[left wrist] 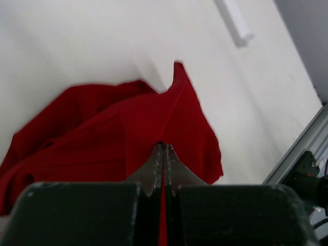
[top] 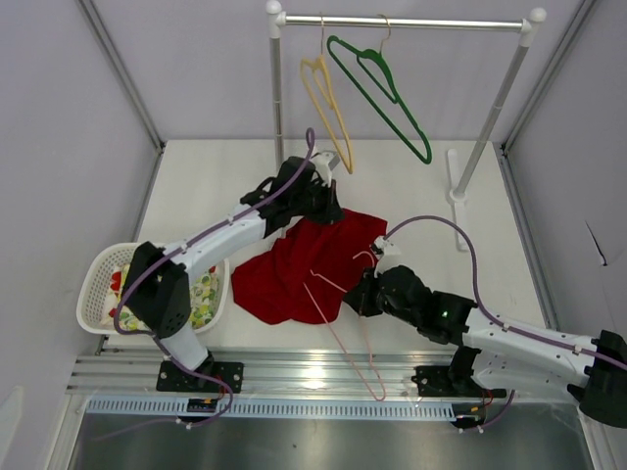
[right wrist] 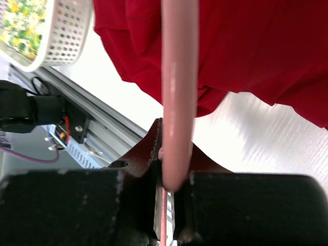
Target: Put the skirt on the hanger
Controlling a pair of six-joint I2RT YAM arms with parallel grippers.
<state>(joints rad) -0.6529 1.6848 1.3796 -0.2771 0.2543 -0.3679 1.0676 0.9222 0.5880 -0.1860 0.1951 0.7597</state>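
A white surface (top: pixel 225 176) filled most of the top view. At its far edge stood a white garment rail with a metal bar (top: pixel 411 22). A plain deep-red fabric skirt (top: pixel 304 269) lay crumpled near the middle of the surface, between the two arms. At the left edge sat a white perforated plastic basket (top: pixel 90 294) with a white cloth printed in yellow-green flowers (top: pixel 204 294) inside it.

A thin pale pink wire hanger (top: pixel 338 334) lay at the skirt's near right side. Part of it crossed the red fabric, and its long point reached towards the near edge. A green hanger (top: pixel 424 152) and a yellow hanger (top: pixel 343 157) hung on the rail, well apart from the skirt.

The left claw (top: pixel 328 211) was at the skirt's far edge. In the left wrist view the claw (left wrist: pixel 163 154) was closed tight, with a thin fold of the skirt (left wrist: pixel 128 133) pinched between its fingers. It was hard to tell whether that edge was raised off the surface.

The right claw (top: pixel 364 294) was at the skirt's right side. In the right wrist view the claw (right wrist: pixel 171 169) was clamped on the pink hanger (right wrist: pixel 179 77). The wire ran up from its fingers across the skirt (right wrist: pixel 256 46). The basket (right wrist: pixel 66 31) and floral cloth (right wrist: pixel 23 18) showed at the upper left of that view.
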